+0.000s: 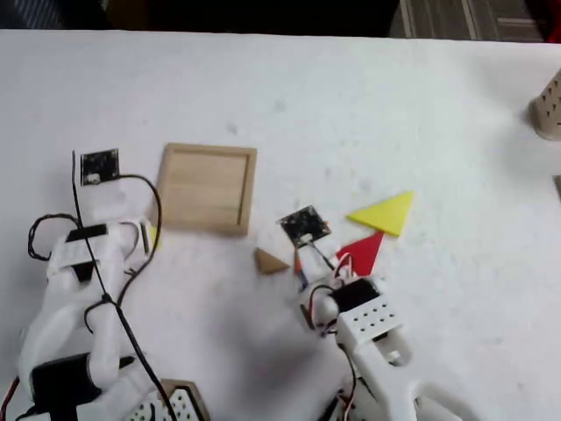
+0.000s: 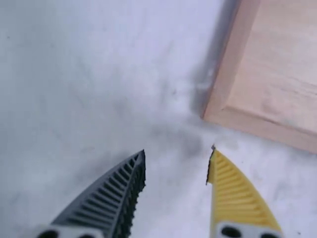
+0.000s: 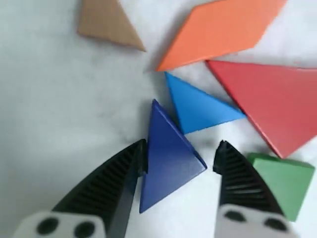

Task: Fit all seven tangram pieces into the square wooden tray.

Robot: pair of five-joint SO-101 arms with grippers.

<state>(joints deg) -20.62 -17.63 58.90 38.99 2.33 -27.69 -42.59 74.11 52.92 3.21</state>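
Right pincer (image 3: 181,151) open astride the dark blue triangle (image 3: 166,173); green piece (image 3: 285,181) partly hidden behind one finger (image 3: 237,183). Left pincer (image 2: 176,158) open over the desk (image 1: 394,105). Seen from above, the tray (image 1: 209,150) lies at its 2 o'clock, cut off in its wrist view.

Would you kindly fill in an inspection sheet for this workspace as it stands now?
Surface: white table, nothing spilled.
Job's things: tray holds no piece; yellow triangle, red triangle, brown triangle, orange parallelogram, light blue triangle, dark blue triangle and green piece lie on the table.
Clutter: holed beige object at the table's edge.
End effectors: left end effector open over bare table by a tray corner; right end effector open astride the dark blue triangle.
Cables: black cables draped over one arm; red and white wires at the other's wrist.
Surroundings: dark floor beyond the table.
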